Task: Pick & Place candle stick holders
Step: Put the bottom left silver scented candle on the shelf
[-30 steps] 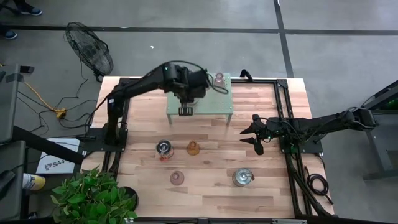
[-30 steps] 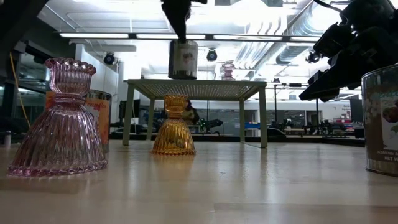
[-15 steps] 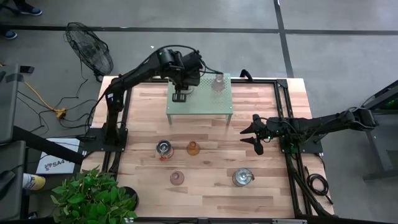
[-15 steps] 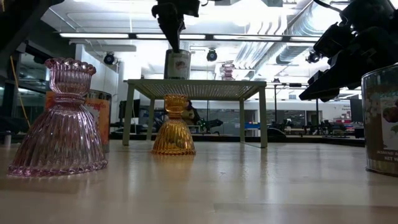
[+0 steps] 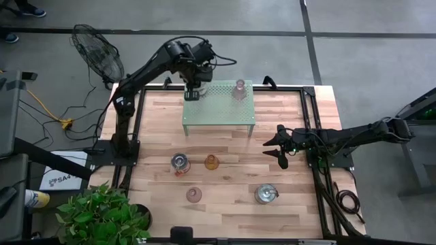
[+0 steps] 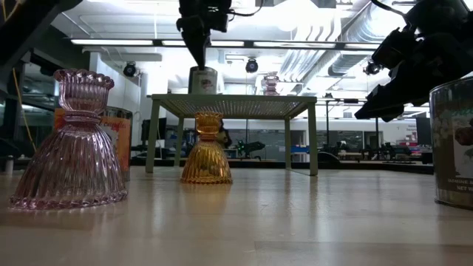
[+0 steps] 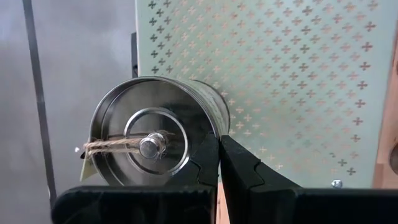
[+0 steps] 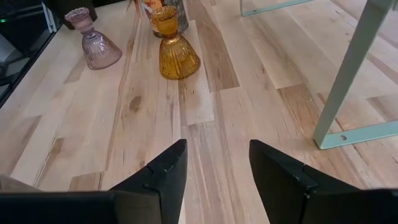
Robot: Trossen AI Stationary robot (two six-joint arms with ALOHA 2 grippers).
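My left gripper [image 5: 193, 93] is shut on a silvery jar-like holder [image 7: 149, 134] at the far left corner of the green perforated shelf [image 5: 225, 112]. A pink bell-shaped holder [image 5: 239, 88] stands on the shelf's far right part. On the table stand a second jar [image 5: 179, 163], the amber holder [image 5: 212, 162], a second pink holder [image 5: 194, 194] and a third jar [image 5: 266, 194]. My right gripper [image 5: 274, 150] is open and empty, to the right of the shelf's near right leg. My left gripper pinches the jar's top rim [image 7: 210, 138] between its two fingers, which stand almost together. The fingers come from above, pointing down [image 6: 198, 52]. The jar is upright, and its base is at the shelf top [image 6: 203, 91]; I cannot tell whether it rests there.
The shelf stands on thin legs [image 8: 354, 68] over the table's far middle. Dark frame rails [image 5: 320, 177] run along the table's left and right sides. A fan [image 5: 99, 54] stands off the table on the left, and a plant stands on the table's near left corner.
My left gripper has gone toward the table's far edge and a little left with the jar, from over the shelf's near part to its far left corner. It has kept its height, so the jar has stayed at about shelf-top height.
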